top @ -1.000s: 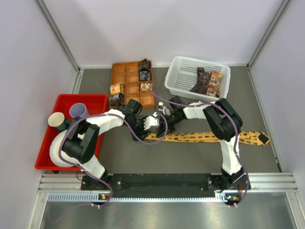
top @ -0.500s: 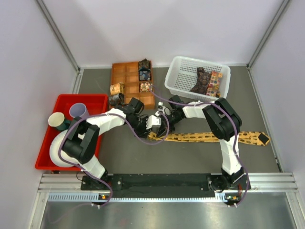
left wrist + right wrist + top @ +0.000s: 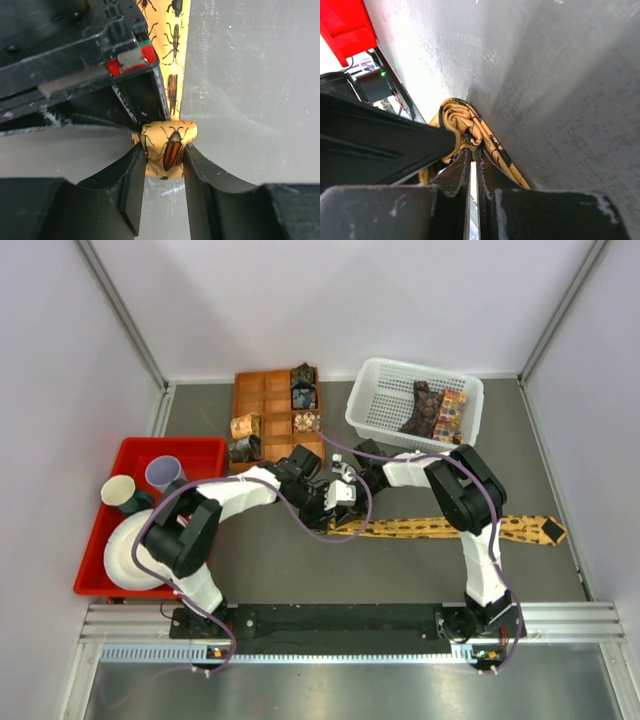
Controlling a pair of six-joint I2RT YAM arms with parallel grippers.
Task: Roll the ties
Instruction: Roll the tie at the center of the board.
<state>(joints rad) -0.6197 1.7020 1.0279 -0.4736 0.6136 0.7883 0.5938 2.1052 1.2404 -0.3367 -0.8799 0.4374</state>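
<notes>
A golden-yellow tie point(image 3: 450, 528) printed with beetles lies flat across the table, its wide end at the right. Its left end is wound into a small roll point(image 3: 170, 142). My left gripper point(image 3: 165, 152) is closing on that roll from both sides, one finger point(image 3: 131, 175) on each flank. My right gripper point(image 3: 472, 149) is shut, its tips pinching the folded core of the roll point(image 3: 457, 116). In the top view the two grippers meet at the tie's left end point(image 3: 340, 505). Rolled ties point(image 3: 303, 386) sit in the orange-brown tray point(image 3: 262, 400).
A white mesh basket point(image 3: 372, 410) at the back right holds more ties point(image 3: 422, 408). A red bin point(image 3: 120, 455) at the left holds cups and a white plate. Two rolled ties point(image 3: 244, 438) lie at the tray's left edge. The arms' cables loop above the table's middle.
My left gripper has moved right along the tie and is closing on the rolled end. The right gripper has stayed shut at the roll's core.
</notes>
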